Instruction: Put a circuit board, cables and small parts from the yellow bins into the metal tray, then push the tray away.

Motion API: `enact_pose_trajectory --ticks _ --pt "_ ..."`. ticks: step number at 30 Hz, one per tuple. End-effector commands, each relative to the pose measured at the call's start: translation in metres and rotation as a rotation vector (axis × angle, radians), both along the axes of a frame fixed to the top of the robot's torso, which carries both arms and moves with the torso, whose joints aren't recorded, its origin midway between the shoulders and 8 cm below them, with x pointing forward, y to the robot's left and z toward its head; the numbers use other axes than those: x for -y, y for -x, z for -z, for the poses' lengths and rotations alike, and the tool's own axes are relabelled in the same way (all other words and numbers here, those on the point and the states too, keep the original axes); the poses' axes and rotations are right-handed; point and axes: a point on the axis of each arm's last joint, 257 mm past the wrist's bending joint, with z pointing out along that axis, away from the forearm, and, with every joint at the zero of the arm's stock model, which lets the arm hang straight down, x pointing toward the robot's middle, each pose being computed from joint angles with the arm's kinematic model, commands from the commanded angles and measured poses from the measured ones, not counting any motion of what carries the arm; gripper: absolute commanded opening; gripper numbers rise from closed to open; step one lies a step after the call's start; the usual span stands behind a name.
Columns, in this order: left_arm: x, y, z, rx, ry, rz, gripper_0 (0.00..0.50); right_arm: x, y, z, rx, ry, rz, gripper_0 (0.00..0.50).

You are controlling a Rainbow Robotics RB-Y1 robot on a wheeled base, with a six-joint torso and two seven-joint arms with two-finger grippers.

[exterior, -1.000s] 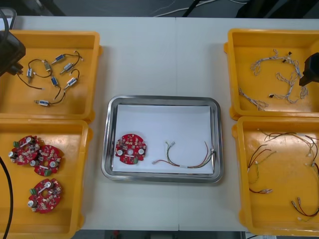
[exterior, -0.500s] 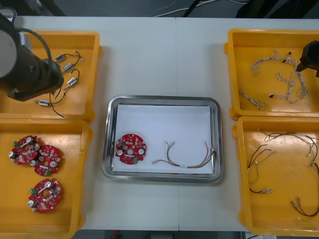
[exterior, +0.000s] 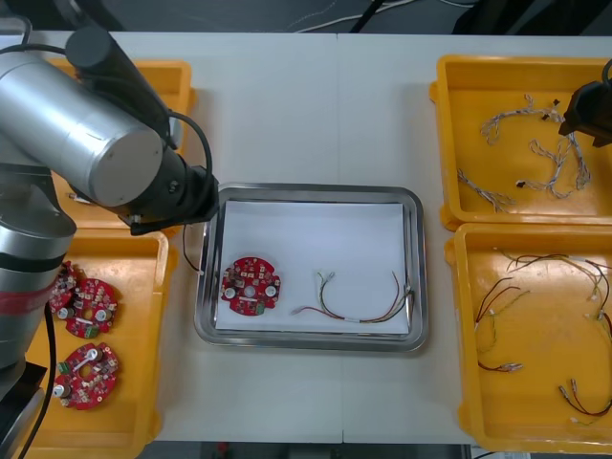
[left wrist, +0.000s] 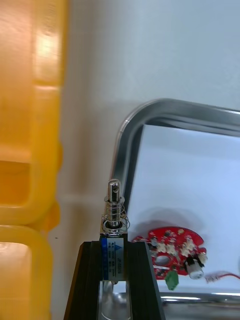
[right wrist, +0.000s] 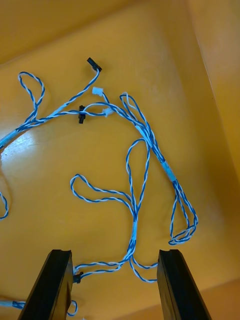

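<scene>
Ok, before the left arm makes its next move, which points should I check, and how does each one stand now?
1. Grip: ok. The left tool is shut on a small metal part.
2. Position over the tray: not ok. The part is at the left rim, not over the white inside.
3. Things already inside: ok. A board and a cable lie in the tray.
4. Free room: ok. The white floor beyond the board is bare.
5. Right tool: ok. It is open above a blue and white cable in a yellow bin.
</scene>
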Motion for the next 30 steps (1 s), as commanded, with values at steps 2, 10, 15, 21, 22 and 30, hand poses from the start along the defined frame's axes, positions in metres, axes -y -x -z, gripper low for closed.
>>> enact_pose_trajectory --ticks 2,10,15,21,22,30 --pt "0.052 0.003 -0.01 0.005 -0.009 0.111 0.0 -0.015 -0.02 -0.01 0.046 0.026 -0.05 0.489" --pt "0.064 -0.002 0.011 -0.056 -0.072 0.129 0.0 -0.018 -0.025 0.004 0.045 0.024 -0.046 0.488" --pt "0.073 -0.01 0.022 -0.056 -0.09 0.141 0.0 -0.017 -0.027 0.016 0.041 0.025 -0.038 0.489" --pt "0.087 -0.023 0.023 -0.049 -0.084 0.15 0.0 -0.014 -0.028 0.027 0.032 0.026 -0.032 0.489" --pt "0.089 -0.026 0.022 -0.045 -0.086 0.149 0.0 -0.014 -0.027 0.029 0.026 0.028 -0.033 0.488" --pt "0.1 -0.048 0.026 0.002 -0.085 0.148 0.0 -0.013 -0.024 0.041 0.001 0.047 -0.035 0.488"
